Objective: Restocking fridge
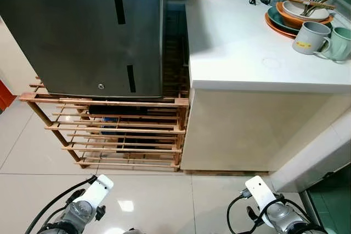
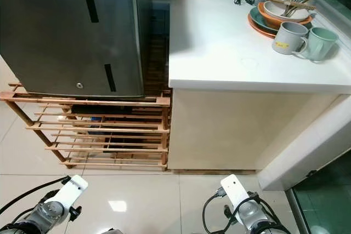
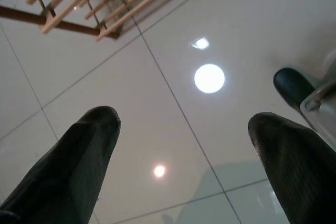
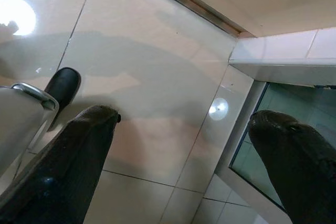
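Observation:
A small silver fridge (image 1: 82, 31) with its door closed stands on a wooden slatted rack (image 1: 109, 130) ahead of me on the left. Both arms hang low over the tiled floor. In the left wrist view my left gripper (image 3: 184, 145) is open, its two black fingers (image 3: 79, 156) wide apart with only floor between them. In the right wrist view my right gripper (image 4: 184, 150) is open too, with nothing held. The wrists of both arms show at the bottom of the eye views, left wrist (image 1: 82, 209) and right wrist (image 1: 274, 212).
A white counter (image 1: 247, 42) stands right of the fridge, carrying stacked bowls and plates (image 1: 296, 9), a grey mug (image 1: 310, 36) and a green mug (image 1: 340, 42). A narrow dark gap separates fridge and counter. A white ledge (image 1: 318, 157) and green glass lie at right.

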`<state>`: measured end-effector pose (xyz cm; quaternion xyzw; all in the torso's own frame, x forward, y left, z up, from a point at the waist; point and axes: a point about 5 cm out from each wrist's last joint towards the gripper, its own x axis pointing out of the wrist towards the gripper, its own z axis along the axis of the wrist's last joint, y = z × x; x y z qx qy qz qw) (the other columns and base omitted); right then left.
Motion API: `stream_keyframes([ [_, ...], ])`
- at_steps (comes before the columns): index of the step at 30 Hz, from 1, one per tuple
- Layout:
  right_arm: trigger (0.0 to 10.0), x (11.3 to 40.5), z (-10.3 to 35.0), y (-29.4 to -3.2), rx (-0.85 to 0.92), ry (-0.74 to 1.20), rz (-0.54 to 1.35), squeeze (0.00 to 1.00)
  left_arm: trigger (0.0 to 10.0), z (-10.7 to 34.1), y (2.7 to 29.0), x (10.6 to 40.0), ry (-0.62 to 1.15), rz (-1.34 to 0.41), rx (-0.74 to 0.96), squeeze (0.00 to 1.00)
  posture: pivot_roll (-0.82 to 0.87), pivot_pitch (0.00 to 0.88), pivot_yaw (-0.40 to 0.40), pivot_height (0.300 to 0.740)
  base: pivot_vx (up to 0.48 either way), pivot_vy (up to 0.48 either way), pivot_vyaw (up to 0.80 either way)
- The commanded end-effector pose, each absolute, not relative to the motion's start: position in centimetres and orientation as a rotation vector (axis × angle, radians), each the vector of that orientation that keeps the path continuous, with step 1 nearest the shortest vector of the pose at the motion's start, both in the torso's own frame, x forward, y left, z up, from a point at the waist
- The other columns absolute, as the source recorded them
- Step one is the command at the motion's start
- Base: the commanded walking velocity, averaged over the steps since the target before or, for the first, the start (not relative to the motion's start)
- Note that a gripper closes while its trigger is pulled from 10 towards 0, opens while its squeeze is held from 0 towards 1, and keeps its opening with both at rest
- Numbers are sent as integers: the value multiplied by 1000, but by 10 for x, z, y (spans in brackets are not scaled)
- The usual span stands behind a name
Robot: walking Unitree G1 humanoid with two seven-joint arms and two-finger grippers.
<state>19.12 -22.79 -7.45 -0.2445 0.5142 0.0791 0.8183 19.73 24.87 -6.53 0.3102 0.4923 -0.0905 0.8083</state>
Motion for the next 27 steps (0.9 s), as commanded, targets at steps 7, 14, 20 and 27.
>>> stream_keyframes([
  [7,10000,196,-70,-234,-558,1087,191,0,10000,-64,242,203,1029,-238,697,0,6,0,-40,740,0,0,0],
  [14,10000,194,-70,-237,-471,1063,132,0,10000,-59,238,214,973,-151,551,0,19,0,-41,740,0,0,0],
  [20,10000,194,-70,-231,-150,952,45,0,10000,-24,234,260,686,-65,211,0,26,0,-43,740,0,0,0],
  [27,10000,276,-22,-173,-35,635,56,0,10000,14,217,293,425,-163,185,0,38,0,-32,740,0,0,0],
])
